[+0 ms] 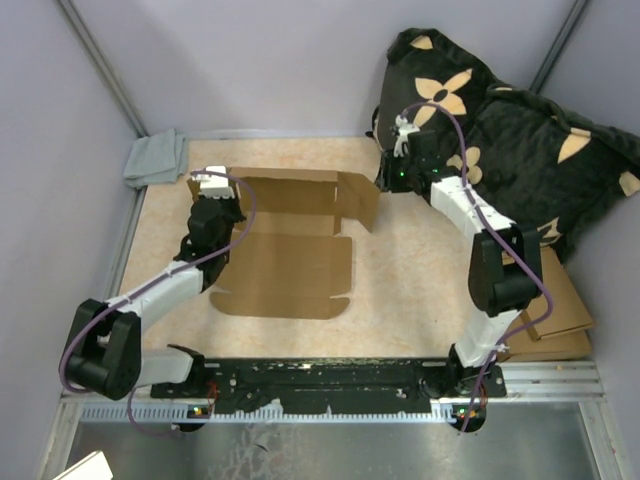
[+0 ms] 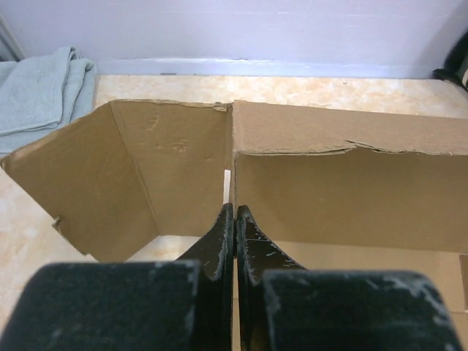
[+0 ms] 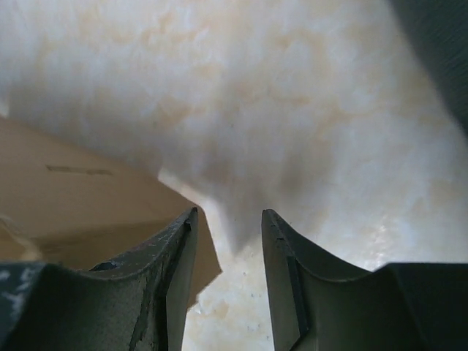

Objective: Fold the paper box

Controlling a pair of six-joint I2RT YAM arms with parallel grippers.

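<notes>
The paper box (image 1: 290,260) lies in the middle of the table as a brown cardboard sheet. Its back wall and end flaps stand up and its front panel lies flat. My left gripper (image 1: 218,200) is at the box's left end. In the left wrist view its fingers (image 2: 235,208) are shut tip to tip, just in front of the corner where two upright panels (image 2: 329,190) meet. My right gripper (image 1: 381,182) hovers at the box's right end flap. It stands open (image 3: 228,213), with a flap corner (image 3: 88,197) beside its left finger and only table between the fingers.
A folded grey cloth (image 1: 155,158) lies at the back left corner. A black cushion with tan flowers (image 1: 520,140) fills the back right. Thicker cardboard pieces (image 1: 560,310) are stacked at the right edge. Walls enclose the table on three sides.
</notes>
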